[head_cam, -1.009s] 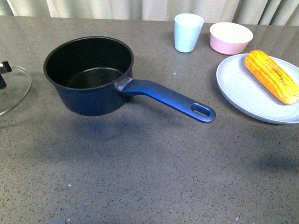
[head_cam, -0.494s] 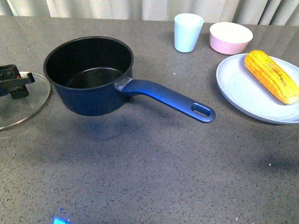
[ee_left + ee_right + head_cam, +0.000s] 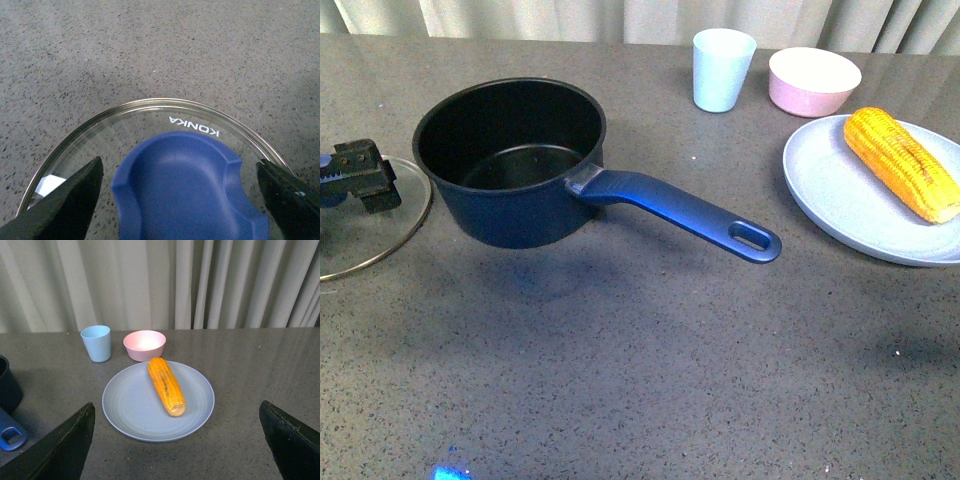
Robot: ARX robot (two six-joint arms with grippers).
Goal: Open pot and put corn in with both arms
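The bench (image 3: 650,380) carries the pot (image 3: 510,165), which stands open and empty, its long handle running out to the robot's right. Well to the pot's right, past the handle end, sits a pale blue plate (image 3: 840,200). On the pot's left side the glass lid (image 3: 370,230) lies flat on the bench just beside the pot wall; whether its rim touches the pot cannot be told. The corn (image 3: 902,163) lies across the plate, far from the pot. A cup (image 3: 723,68) and a pink bowl (image 3: 814,80) stand behind it, the cup closer to the pot's rim than the handle end.

The left gripper (image 3: 358,172) hangs over the lid, its fingers (image 3: 65,205) spread wide on either side of the blue knob (image 3: 185,190), apart from it. The right gripper (image 3: 177,447) faces the plate from the near side, its fingers (image 3: 292,442) also wide apart and holding nothing.

The step in hand looks like leaving the lid and going for the cob. The left arm should lift straight up so a finger does not catch the knob and slide the lid into the pot. The right should come down across the cob's middle, closing on its width, not its length, so it cannot roll off the plate
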